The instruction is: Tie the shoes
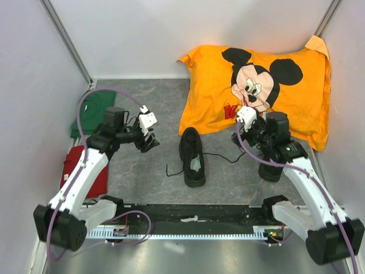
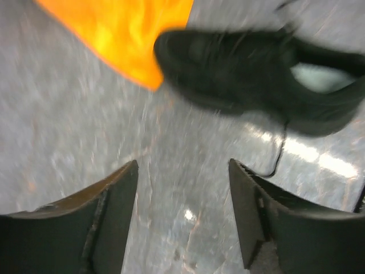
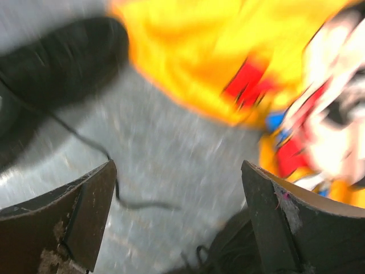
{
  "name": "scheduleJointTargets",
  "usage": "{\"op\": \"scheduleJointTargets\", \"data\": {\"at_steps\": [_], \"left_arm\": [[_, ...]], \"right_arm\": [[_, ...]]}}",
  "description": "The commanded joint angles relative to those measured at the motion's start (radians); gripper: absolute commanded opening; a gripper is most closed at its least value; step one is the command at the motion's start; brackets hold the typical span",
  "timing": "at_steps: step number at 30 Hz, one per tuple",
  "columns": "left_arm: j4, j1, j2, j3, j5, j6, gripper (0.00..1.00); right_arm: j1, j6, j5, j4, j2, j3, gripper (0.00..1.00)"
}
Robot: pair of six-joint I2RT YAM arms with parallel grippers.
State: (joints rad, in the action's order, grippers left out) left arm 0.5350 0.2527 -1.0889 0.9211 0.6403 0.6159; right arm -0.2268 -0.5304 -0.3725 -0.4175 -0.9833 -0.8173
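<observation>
One black shoe [image 1: 192,155] lies in the middle of the grey table, toe pointing away, pale insole showing, with loose laces [image 1: 219,155] trailing to both sides. The second black shoe [image 1: 271,170] stands to the right, mostly hidden under my right arm. My left gripper [image 1: 150,141] hovers open and empty to the left of the middle shoe. In the left wrist view the gripper [image 2: 182,166] faces the shoe [image 2: 251,74] and a lace [image 2: 279,151]. My right gripper [image 1: 244,127] is open and empty between the shoes. The right wrist view [image 3: 178,166] shows a lace [image 3: 102,154] and the second shoe [image 3: 239,251] below.
An orange Mickey Mouse shirt [image 1: 256,85] lies at the back right, its edge just behind the middle shoe. A green cloth [image 1: 94,111] and a red cloth [image 1: 85,168] lie at the left. White walls enclose the table. A black rail [image 1: 194,212] runs along the near edge.
</observation>
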Motion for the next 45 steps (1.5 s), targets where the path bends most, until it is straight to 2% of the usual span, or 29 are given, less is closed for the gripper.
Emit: {"op": "scheduleJointTargets", "data": {"at_steps": [1,3,4,7,9,13,17,20,26,32,35,36,43,45], "left_arm": [[0.000,0.025,0.095,-0.018,0.199,0.092,0.83],[0.067,0.063,0.064,-0.011,0.188,0.235,0.84],[0.086,0.118,0.043,-0.013,0.164,0.249,0.80],[0.085,0.175,-0.069,0.001,0.147,0.220,0.72],[0.037,0.195,-0.135,0.015,0.154,0.136,0.68],[-0.078,0.252,-0.276,0.022,0.179,-0.023,0.62],[-0.188,0.281,-0.341,-0.004,0.188,-0.169,0.56],[-0.220,0.283,-0.358,-0.024,0.211,-0.217,0.53],[-0.251,0.287,-0.378,-0.053,0.226,-0.251,0.40],[-0.309,0.289,-0.405,-0.053,0.229,-0.295,0.22],[-0.334,0.287,-0.393,-0.056,0.228,-0.317,0.10],[-0.340,0.287,-0.385,-0.056,0.229,-0.320,0.02],[-0.450,0.284,-0.267,-0.105,0.205,-0.387,0.01],[-0.515,0.284,-0.232,-0.119,0.185,-0.413,0.02]], "right_arm": [[0.001,0.102,-0.149,0.184,0.097,0.016,0.98],[0.000,0.093,-0.190,0.181,0.091,0.020,0.98],[0.000,0.023,-0.248,0.146,0.072,-0.006,0.98],[-0.019,0.030,-0.214,-0.015,-0.059,-0.116,0.98],[-0.019,0.006,-0.209,-0.125,-0.153,-0.161,0.98],[-0.026,-0.006,-0.183,-0.159,-0.215,-0.161,0.98],[-0.032,0.006,-0.138,-0.227,-0.276,-0.172,0.98],[-0.036,0.012,-0.111,-0.231,-0.285,-0.158,0.98],[-0.071,0.014,-0.071,-0.213,-0.304,-0.135,0.98],[-0.118,0.003,-0.040,-0.178,-0.360,-0.111,0.94],[-0.137,0.003,-0.034,-0.164,-0.394,-0.099,0.92],[-0.140,0.004,-0.036,-0.155,-0.409,-0.092,0.91],[-0.158,0.018,-0.039,-0.107,-0.485,-0.074,0.84],[-0.164,0.021,-0.037,-0.087,-0.518,-0.075,0.78]]}}
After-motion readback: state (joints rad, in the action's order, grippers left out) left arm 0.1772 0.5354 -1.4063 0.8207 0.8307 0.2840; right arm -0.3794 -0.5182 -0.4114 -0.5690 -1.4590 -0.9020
